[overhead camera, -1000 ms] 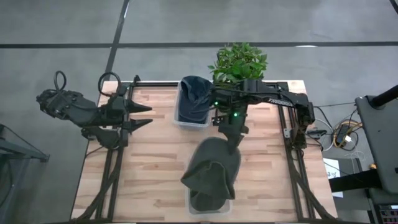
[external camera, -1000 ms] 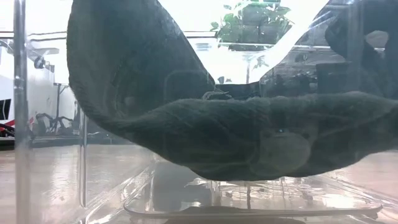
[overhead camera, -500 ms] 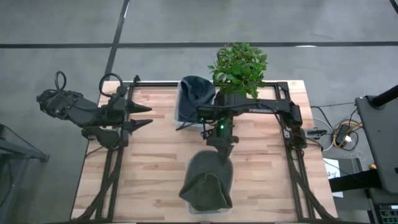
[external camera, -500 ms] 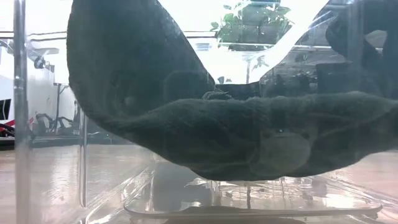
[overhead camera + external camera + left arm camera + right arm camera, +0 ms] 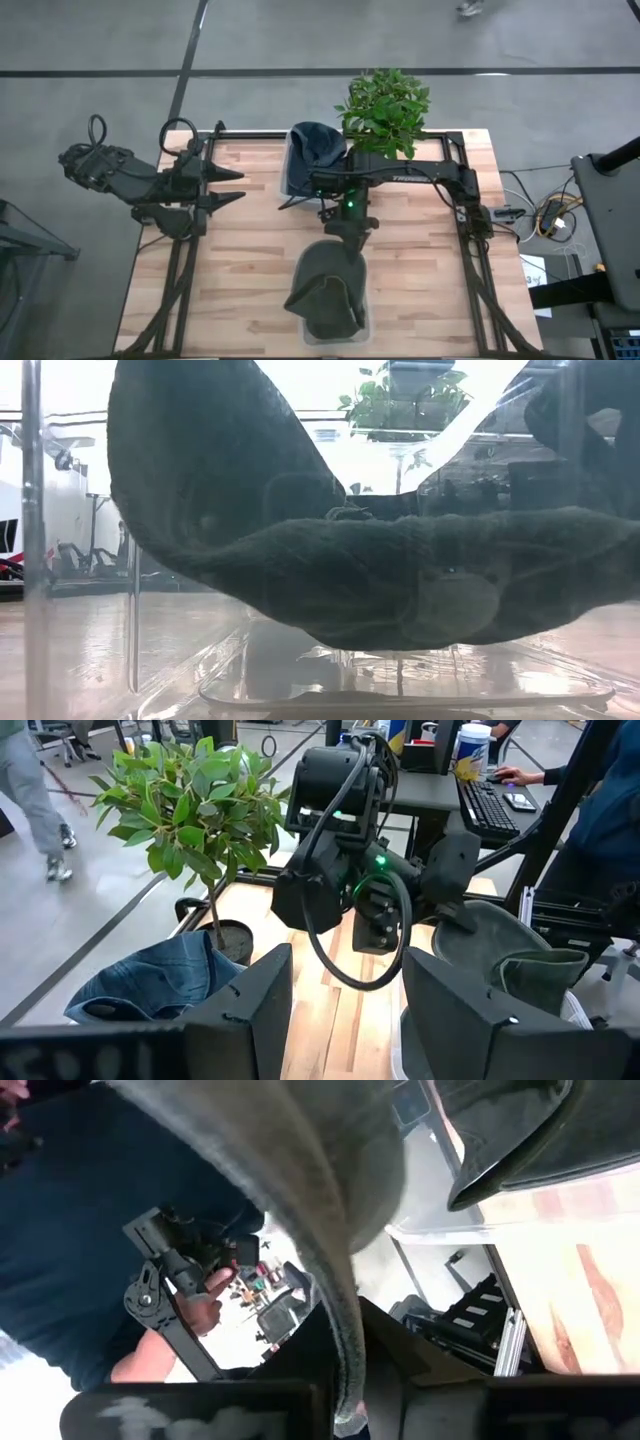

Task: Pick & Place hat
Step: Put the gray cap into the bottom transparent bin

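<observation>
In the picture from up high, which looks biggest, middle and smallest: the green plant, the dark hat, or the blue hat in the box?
1. Green plant, about tied with
2. the dark hat held by the right gripper; too close to rank.
3. Blue hat, clearly smallest.

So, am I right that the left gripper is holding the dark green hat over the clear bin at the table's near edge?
Not quite: the right gripper holds the dark green hat over the clear bin, as the high view shows. The left gripper waits open at the table's left side.
</observation>
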`<control>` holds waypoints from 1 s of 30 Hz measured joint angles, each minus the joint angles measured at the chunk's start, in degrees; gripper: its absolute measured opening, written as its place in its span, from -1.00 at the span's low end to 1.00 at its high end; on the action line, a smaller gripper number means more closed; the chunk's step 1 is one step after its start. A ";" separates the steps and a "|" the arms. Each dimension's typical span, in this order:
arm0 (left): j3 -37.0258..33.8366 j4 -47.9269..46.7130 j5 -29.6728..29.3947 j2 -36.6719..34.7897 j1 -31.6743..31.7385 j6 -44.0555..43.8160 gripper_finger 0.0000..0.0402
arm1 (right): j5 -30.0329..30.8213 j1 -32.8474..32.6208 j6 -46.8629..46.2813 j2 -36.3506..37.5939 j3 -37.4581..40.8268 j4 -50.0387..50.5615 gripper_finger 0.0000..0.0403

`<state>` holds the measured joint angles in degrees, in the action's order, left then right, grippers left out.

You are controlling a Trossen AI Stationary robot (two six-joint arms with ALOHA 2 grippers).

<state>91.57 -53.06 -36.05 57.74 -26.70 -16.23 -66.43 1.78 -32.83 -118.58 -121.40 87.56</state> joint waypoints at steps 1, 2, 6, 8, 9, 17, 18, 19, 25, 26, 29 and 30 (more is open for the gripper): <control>0.01 0.01 0.00 0.00 0.00 0.00 -0.09 | 0.01 -0.01 0.12 0.01 0.00 -0.10 -0.84; 0.00 0.00 0.00 0.00 0.00 0.00 -0.09 | 0.06 -0.03 0.22 0.02 0.00 -0.07 -0.79; 0.00 0.00 0.00 0.00 0.02 0.04 -0.09 | 0.78 -0.07 0.27 0.02 0.00 -0.07 -0.56; 0.02 0.00 0.00 0.00 0.02 0.04 -0.09 | 0.85 -0.03 0.32 0.02 0.00 -0.06 -0.44; 0.01 0.00 0.00 0.00 0.02 0.04 -0.09 | 0.85 -0.02 0.26 0.04 0.00 -0.06 -0.38; 0.00 -0.26 0.00 0.00 0.02 0.11 -0.09 | 2.34 -0.42 -0.10 -0.04 -0.04 0.03 -0.01; 0.02 -0.50 0.00 0.00 0.02 0.17 -0.09 | 2.13 -0.39 -0.02 -0.11 -0.04 0.05 -0.01; 0.01 -0.69 -0.02 0.00 0.02 0.31 -0.09 | 1.75 -0.40 0.11 -0.15 -0.04 0.05 -0.03; 0.02 -0.83 -0.96 -0.02 0.07 0.59 -0.09 | 0.12 -0.57 0.08 -0.15 -0.04 0.04 -0.57; 0.01 -0.83 -0.96 -0.02 0.04 0.59 -0.09 | 0.15 -0.66 0.05 -0.15 -0.04 0.06 -0.70; 0.02 -0.83 -0.98 -0.02 0.04 0.70 -0.09 | -2.65 -0.84 0.42 -0.17 0.02 -0.12 -0.91; 0.02 -0.83 -0.98 -0.02 0.04 0.84 -0.09 | -4.32 -0.98 0.49 -0.16 0.02 -0.19 -0.92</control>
<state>91.59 -53.89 -37.04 57.71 -26.65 -15.39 -70.76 0.80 -32.34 -118.75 -121.38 87.38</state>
